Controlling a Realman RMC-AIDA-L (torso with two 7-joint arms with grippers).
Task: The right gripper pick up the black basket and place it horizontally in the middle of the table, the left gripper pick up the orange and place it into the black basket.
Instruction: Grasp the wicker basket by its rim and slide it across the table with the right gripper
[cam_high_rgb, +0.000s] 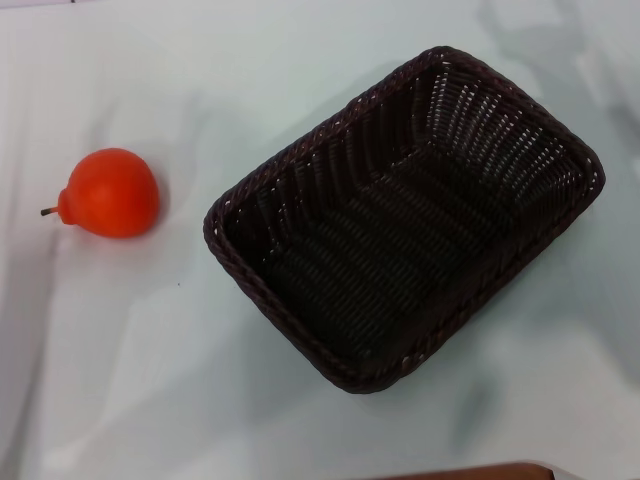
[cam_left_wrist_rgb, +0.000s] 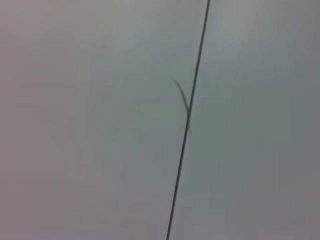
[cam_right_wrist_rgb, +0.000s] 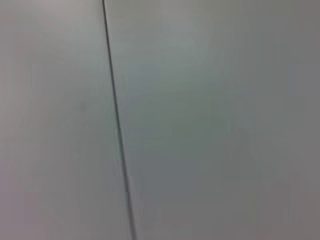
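In the head view the black basket (cam_high_rgb: 405, 215) lies on the white table (cam_high_rgb: 150, 350), right of the middle, turned at a slant with one corner toward the far right. It is empty. The orange-red pear lies on the table to the basket's left, apart from it, with its short dark stem pointing left. Neither gripper shows in any view. Both wrist views show only a plain pale surface with a thin dark seam (cam_left_wrist_rgb: 187, 120) (cam_right_wrist_rgb: 117, 130).
A brown edge (cam_high_rgb: 470, 472) shows at the bottom of the head view, near the table's front.
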